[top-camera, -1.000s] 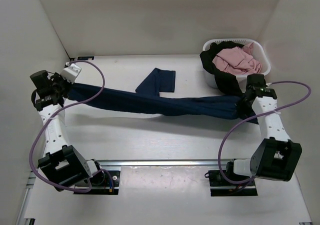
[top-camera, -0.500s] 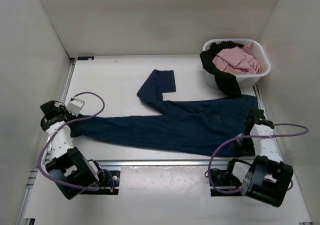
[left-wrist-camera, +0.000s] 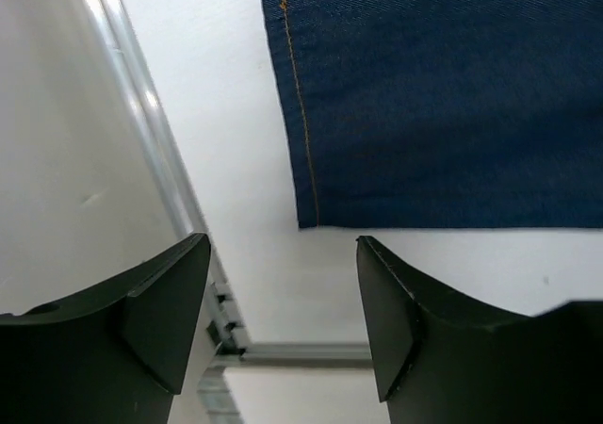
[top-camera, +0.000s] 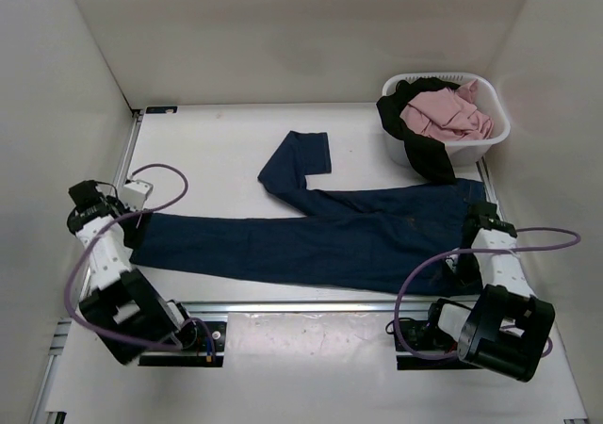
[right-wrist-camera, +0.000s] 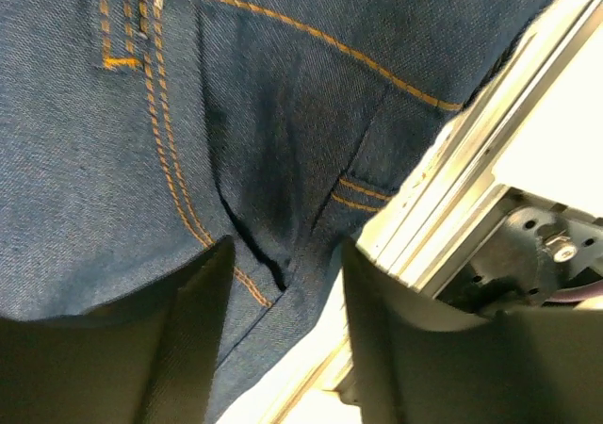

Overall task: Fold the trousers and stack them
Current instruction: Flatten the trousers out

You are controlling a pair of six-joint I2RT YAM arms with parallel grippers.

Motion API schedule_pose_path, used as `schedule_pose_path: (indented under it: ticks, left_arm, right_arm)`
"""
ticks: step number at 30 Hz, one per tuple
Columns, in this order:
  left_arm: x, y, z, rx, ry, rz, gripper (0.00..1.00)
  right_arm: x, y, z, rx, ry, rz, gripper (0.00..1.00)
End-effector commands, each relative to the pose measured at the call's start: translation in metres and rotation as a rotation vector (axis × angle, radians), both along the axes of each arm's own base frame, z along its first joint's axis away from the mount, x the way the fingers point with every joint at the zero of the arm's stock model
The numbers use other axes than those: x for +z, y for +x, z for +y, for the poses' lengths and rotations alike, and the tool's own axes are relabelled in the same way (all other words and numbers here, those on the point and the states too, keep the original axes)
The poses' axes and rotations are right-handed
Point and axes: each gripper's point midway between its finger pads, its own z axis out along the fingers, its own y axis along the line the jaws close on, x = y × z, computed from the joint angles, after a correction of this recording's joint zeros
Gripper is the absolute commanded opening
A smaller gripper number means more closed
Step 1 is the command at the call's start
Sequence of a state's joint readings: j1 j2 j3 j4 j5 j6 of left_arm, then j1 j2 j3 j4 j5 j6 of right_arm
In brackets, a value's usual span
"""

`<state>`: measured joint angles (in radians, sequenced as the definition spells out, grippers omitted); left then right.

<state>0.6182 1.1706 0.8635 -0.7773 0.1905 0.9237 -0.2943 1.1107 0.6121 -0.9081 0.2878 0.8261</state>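
The trousers [top-camera: 311, 236], dark blue jeans with tan stitching, lie flat across the table from left to right. One leg bends up towards the back [top-camera: 306, 151]. My left gripper [top-camera: 132, 230] hovers at the leg hem on the left, open. In the left wrist view the hem [left-wrist-camera: 443, 94] lies just beyond the left gripper [left-wrist-camera: 283, 297], with only bare table between its fingers. My right gripper [top-camera: 475, 226] sits over the waist end. In the right wrist view the right gripper [right-wrist-camera: 283, 316] is open, and the stitched denim [right-wrist-camera: 141, 113] lies flat under it.
A white basket [top-camera: 497, 132] at the back right holds a pink garment [top-camera: 443, 111]; a black garment [top-camera: 424, 155] hangs over its front. An aluminium rail [top-camera: 311, 306] runs along the near edge, another rail [left-wrist-camera: 151, 132] along the left wall. Walls close in on three sides.
Both grippers held the trousers stretched in the air; they have lowered and opened. The trousers now lie spread flat, and both arms have drawn back towards the near edge.
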Motion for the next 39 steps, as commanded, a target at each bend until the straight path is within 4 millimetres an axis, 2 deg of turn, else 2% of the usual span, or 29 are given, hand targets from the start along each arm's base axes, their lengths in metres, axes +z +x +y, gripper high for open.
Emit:
schedule_pose_path:
  ticks: [1,3,4,5,7,9,10,12,13,14,15,16,17,18,20,21,23,24,25,26,27,28,29,30,31,33,34,37,39]
  left_arm:
    - [-0.038,0.015,0.012,0.084,-0.037,0.047,0.74]
    - [-0.058,0.010,0.015,0.097,-0.041,0.100,0.73]
    - [-0.073,0.006,0.019,0.112,-0.028,0.135,0.73]
    - [-0.080,0.002,0.021,0.121,-0.016,0.150,0.73]
    - [-0.088,-0.003,0.026,0.130,0.020,0.172,0.73]
    - [-0.097,-0.013,0.033,0.144,0.072,0.207,0.73]
    - [-0.099,-0.016,0.035,0.138,0.090,0.218,0.73]
    - [-0.089,-0.014,0.039,0.136,0.120,0.193,0.73]
    - [-0.077,-0.006,0.038,0.135,0.120,0.162,0.73]
    - [-0.063,0.010,0.030,0.100,0.090,0.098,0.73]
    - [-0.019,0.036,0.033,0.083,0.110,-0.007,0.76]
    - [0.007,0.054,0.028,0.058,0.101,-0.078,0.78]
    - [0.030,0.080,0.005,-0.002,0.048,-0.156,0.82]
    - [0.079,0.112,0.000,-0.031,0.058,-0.266,0.89]
    - [0.105,0.142,-0.034,-0.092,-0.006,-0.299,0.92]
    - [0.117,0.175,-0.074,-0.171,-0.070,-0.312,0.92]
    - [0.101,0.193,-0.120,-0.239,-0.149,-0.232,0.95]
    - [0.090,0.201,-0.160,-0.300,-0.190,-0.183,0.95]
    - [0.067,0.222,-0.180,-0.323,-0.215,-0.118,0.95]
    - [0.055,0.231,-0.194,-0.328,-0.212,-0.081,0.95]
    - [0.043,0.236,-0.209,-0.330,-0.222,-0.036,0.92]
    - [0.029,0.256,-0.238,-0.374,-0.222,-0.018,0.92]
    - [0.023,0.262,-0.253,-0.401,-0.222,-0.012,0.92]
    - [0.019,0.264,-0.279,-0.451,-0.223,-0.005,0.92]
    - [0.009,0.273,-0.295,-0.480,-0.232,-0.002,0.92]
    - [-0.005,0.273,-0.319,-0.524,-0.241,0.013,0.92]
    - [-0.015,0.270,-0.334,-0.562,-0.236,0.029,0.92]
    - [-0.043,0.254,-0.350,-0.598,-0.244,0.078,0.92]
    - [-0.067,0.237,-0.350,-0.594,-0.245,0.133,0.91]
  right_arm:
    - [0.015,0.015,-0.015,0.021,-0.062,-0.027,0.56]
    - [0.029,0.016,-0.024,0.026,-0.111,-0.015,0.71]
    - [0.036,0.017,-0.028,0.038,-0.128,-0.013,0.73]
    - [0.043,0.019,-0.032,0.044,-0.145,-0.016,0.73]
    - [0.070,0.033,-0.038,0.051,-0.181,-0.086,0.73]
    - [0.085,0.044,-0.042,0.055,-0.200,-0.137,0.73]
    - [0.094,0.052,-0.042,0.056,-0.199,-0.176,0.73]
    - [0.096,0.066,-0.041,0.061,-0.183,-0.211,0.73]
    - [0.093,0.072,-0.036,0.081,-0.149,-0.219,0.73]
    - [0.095,0.082,-0.036,0.085,-0.137,-0.235,0.73]
    - [0.097,0.091,-0.037,0.101,-0.137,-0.253,0.73]
    - [0.098,0.096,-0.039,0.110,-0.140,-0.254,0.73]
    - [0.094,0.098,-0.042,0.125,-0.144,-0.222,0.73]
    - [0.099,0.107,-0.047,0.130,-0.162,-0.235,0.74]
    - [0.093,0.118,-0.053,0.142,-0.170,-0.220,0.74]
    - [0.089,0.122,-0.054,0.143,-0.168,-0.213,0.74]
    - [0.085,0.137,-0.061,0.140,-0.178,-0.212,0.74]
    - [0.080,0.139,-0.064,0.131,-0.176,-0.203,0.74]
    - [0.073,0.146,-0.064,0.136,-0.159,-0.198,0.74]
    - [0.067,0.151,-0.059,0.134,-0.126,-0.204,0.74]
    - [0.061,0.151,-0.056,0.129,-0.104,-0.194,0.74]
    - [0.052,0.154,-0.055,0.124,-0.084,-0.177,0.74]
    - [0.048,0.154,-0.053,0.117,-0.069,-0.170,0.74]
    - [0.036,0.145,-0.049,0.098,-0.052,-0.135,0.74]
    - [0.027,0.141,-0.045,0.092,-0.032,-0.122,0.74]
    - [0.017,0.136,-0.042,0.077,-0.009,-0.119,0.73]
    - [0.004,0.124,-0.038,0.060,0.009,-0.079,0.73]
    - [-0.010,0.115,-0.032,0.041,0.035,-0.046,0.72]
    - [-0.020,0.107,-0.028,0.042,0.060,-0.012,0.72]
